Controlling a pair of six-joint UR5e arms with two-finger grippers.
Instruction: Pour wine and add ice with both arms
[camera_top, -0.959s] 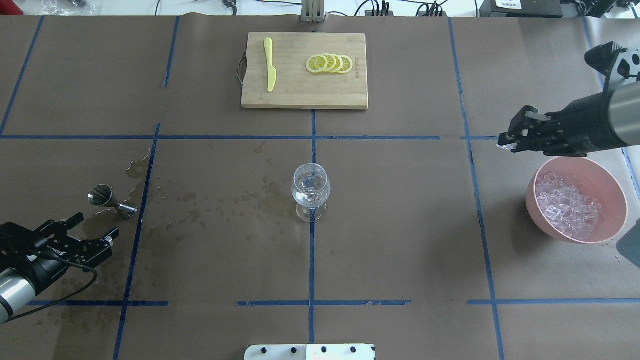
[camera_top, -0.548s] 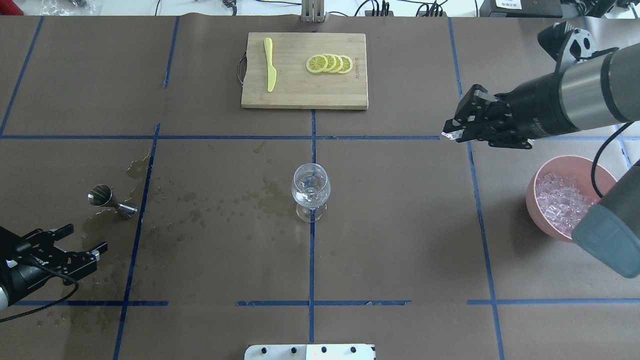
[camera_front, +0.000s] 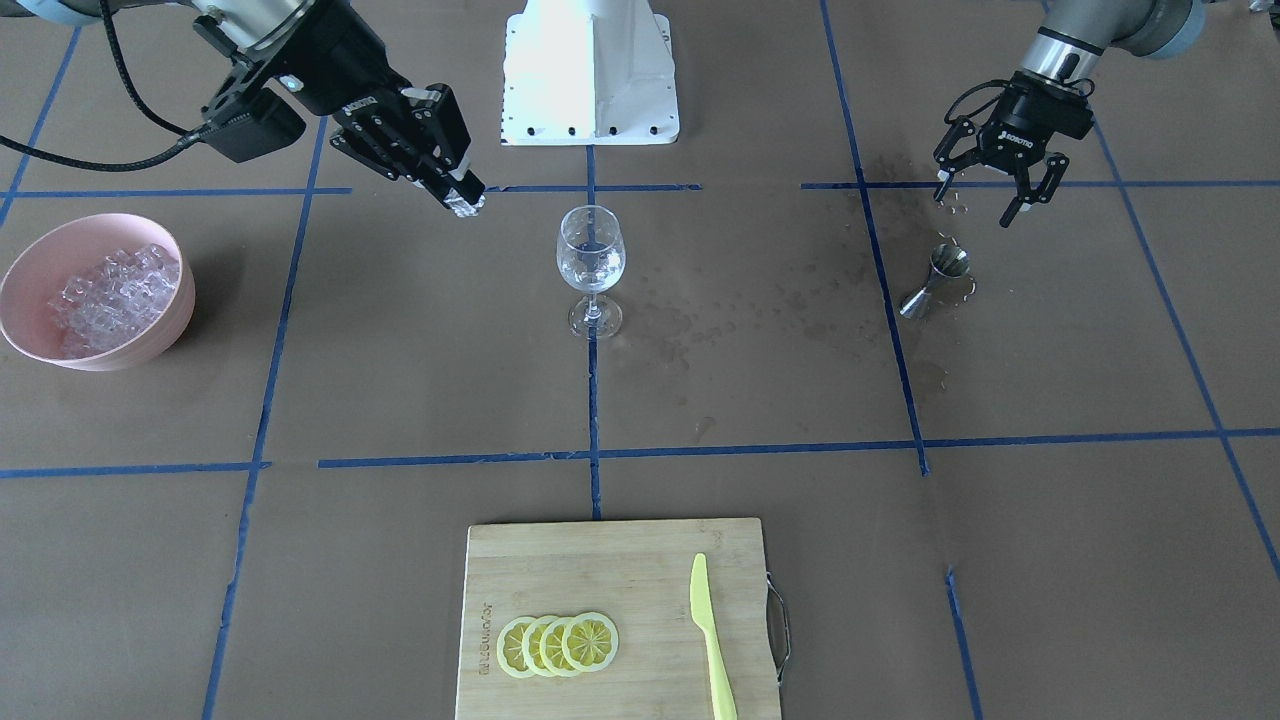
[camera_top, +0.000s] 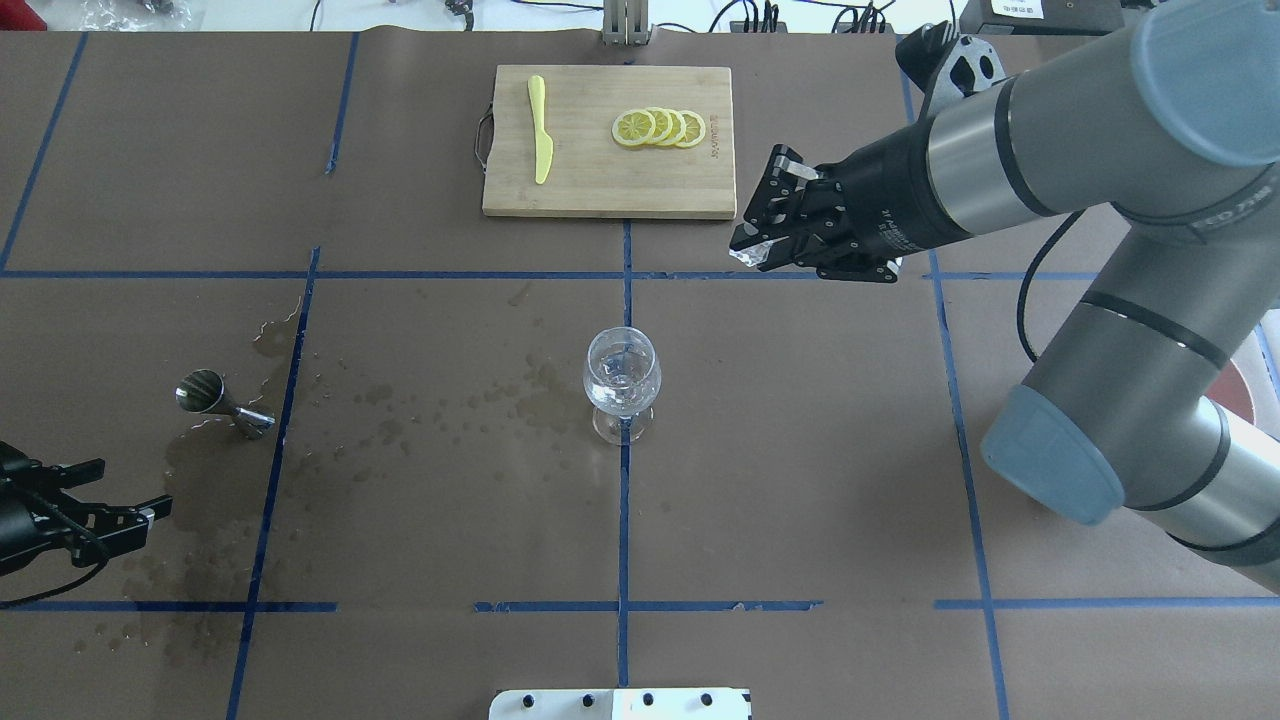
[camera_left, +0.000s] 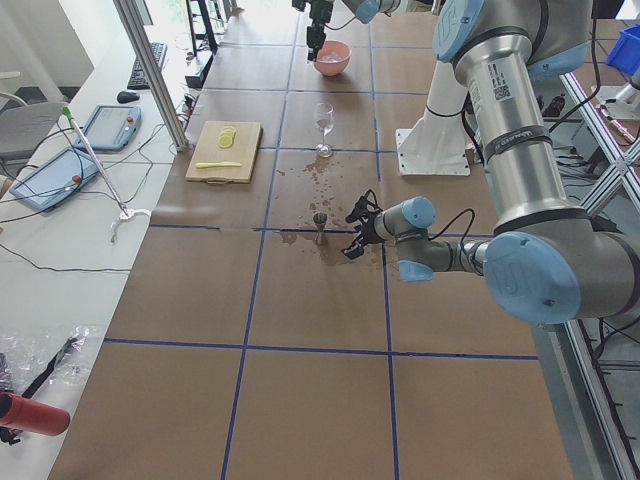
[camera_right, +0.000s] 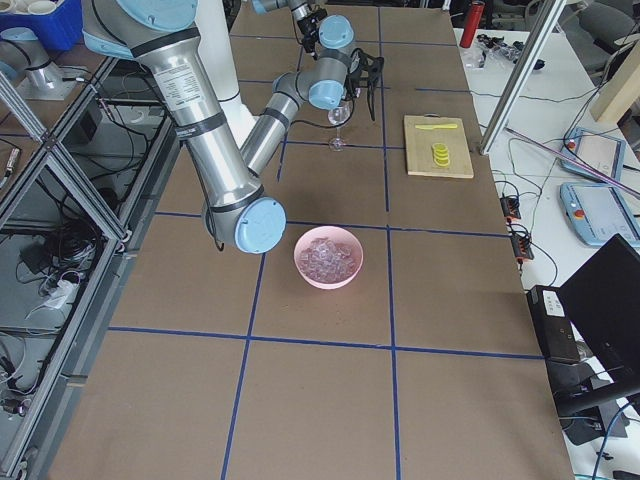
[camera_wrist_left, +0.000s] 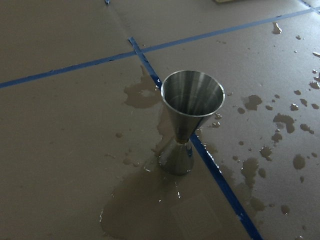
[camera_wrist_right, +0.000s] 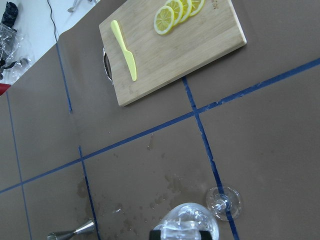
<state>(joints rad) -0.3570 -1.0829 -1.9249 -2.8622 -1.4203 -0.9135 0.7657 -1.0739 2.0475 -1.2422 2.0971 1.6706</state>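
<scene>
The right arm's black fingers (camera_top: 762, 238) are pinched together on one small clear ice cube (camera_top: 748, 256), held in the air on the pink bowl's side of the stemmed clear wine glass (camera_top: 621, 378) and not over its rim. From overhead the cube sits just off the near corner of the bamboo cutting board (camera_top: 600, 190). More clear ice cubes (camera_front: 105, 288) lie heaped in the round pink bowl (camera_front: 172, 318), well off toward that arm's end of the brown-papered counter (camera_front: 420, 380). The glass stands upright on the middle blue tape line and seems to hold a little clear wine (camera_front: 590, 268), though glints are all I can make out. The left arm's black fingers (camera_front: 1025, 195) are spread apart and empty, hanging near the upright steel hourglass jigger (camera_front: 935, 280) without touching it. Dark wet patches (camera_wrist_left: 145, 210) ring its foot and speckle the paper towards the glass.
</scene>
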